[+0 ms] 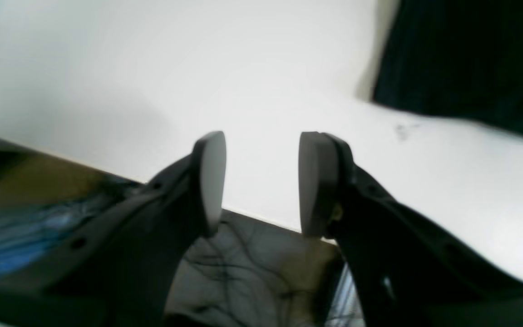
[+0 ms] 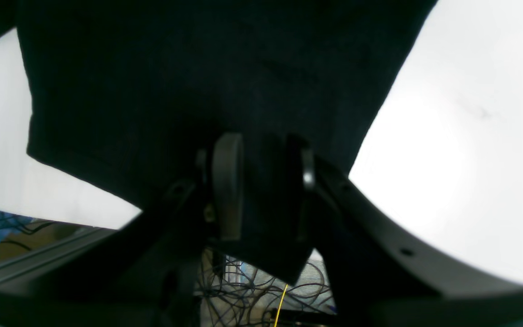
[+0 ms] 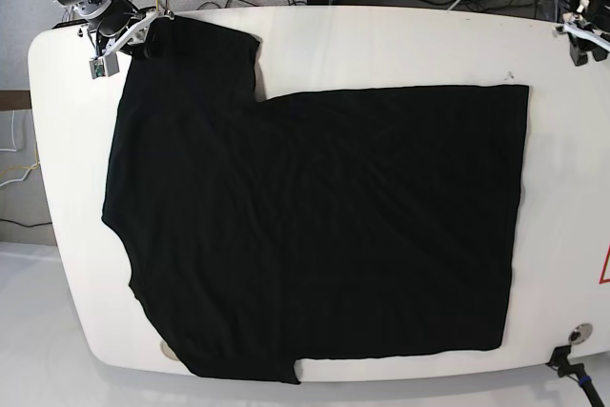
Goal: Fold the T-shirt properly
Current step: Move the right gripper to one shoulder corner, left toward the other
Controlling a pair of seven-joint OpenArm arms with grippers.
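Left wrist: the left gripper (image 1: pixel 261 181) gapes empty over the table (image 1: pixel 252 81) edge. Right wrist: the right gripper (image 2: pixel 261 190) hovers part open and empty above the T-shirt (image 2: pixel 198 81), seemingly its sleeve, likely to fold it inward. Base: the shirt lies flat across the table.
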